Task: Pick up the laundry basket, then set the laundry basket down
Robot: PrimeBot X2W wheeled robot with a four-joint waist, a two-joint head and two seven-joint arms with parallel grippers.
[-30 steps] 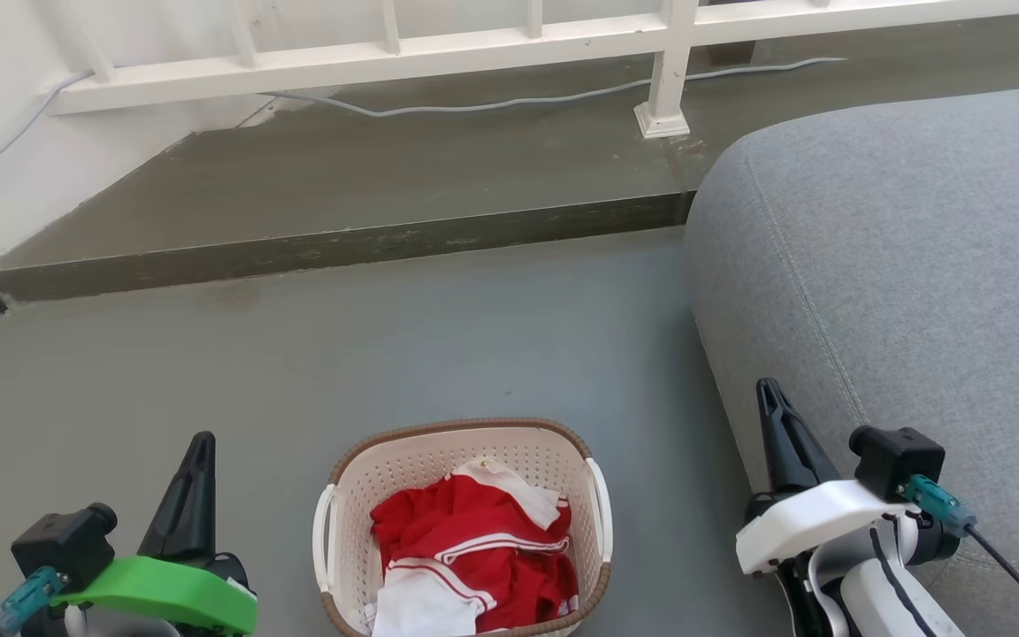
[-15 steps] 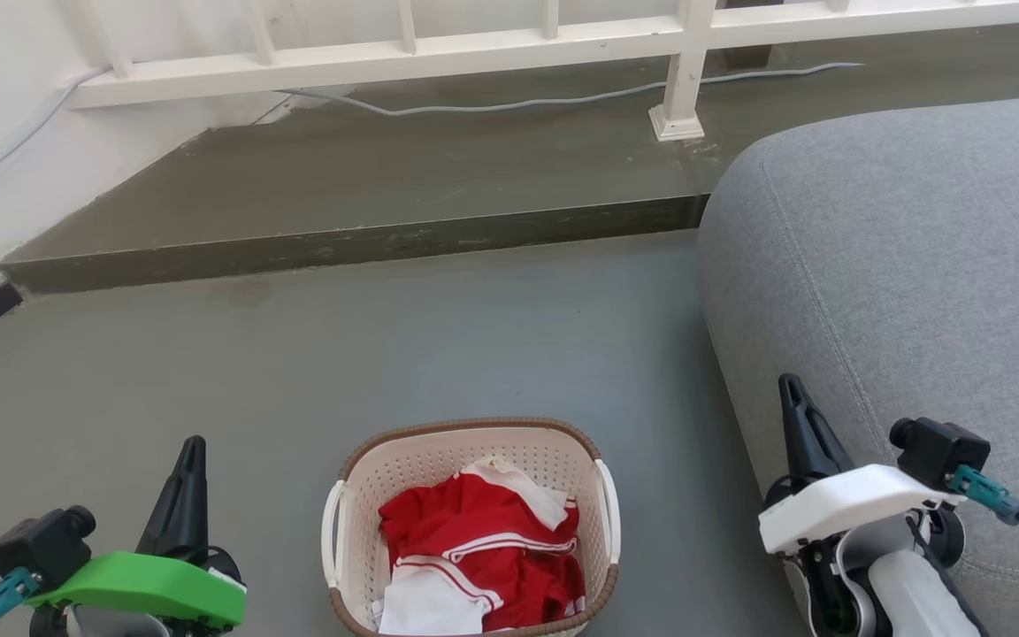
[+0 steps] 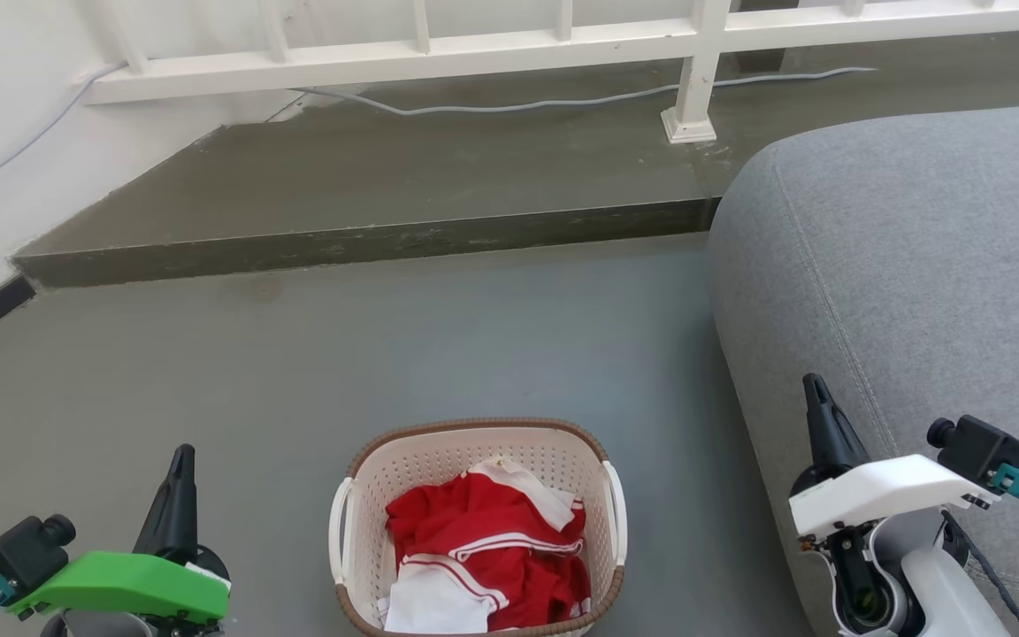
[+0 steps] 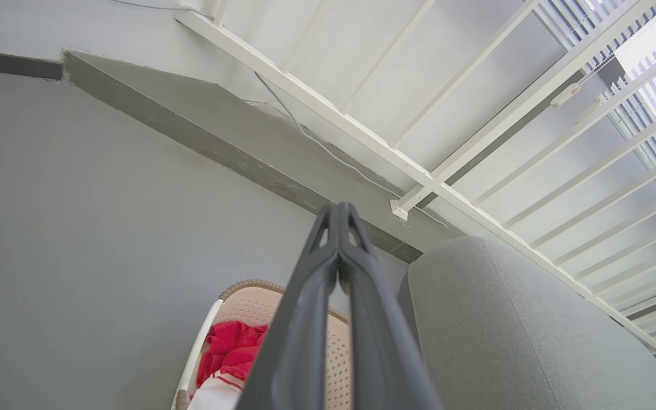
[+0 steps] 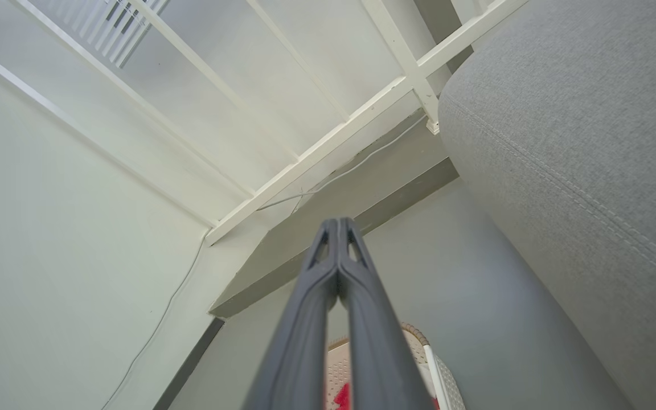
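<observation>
Laundry basket (image 3: pixel 425 473) upright, handles toward each side, long axis unclear; left tool (image 3: pixel 180 460), right tool (image 3: pixel 815 387) closed, empty.

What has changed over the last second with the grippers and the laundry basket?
The head camera turned a little, so the whole scene slid right. Beyond that, the left gripper eased toward the lower left and the right gripper out to the right, widening the gap between them. Nothing was gripped; both are shut and empty. The laundry basket sits on the floor as before.
</observation>
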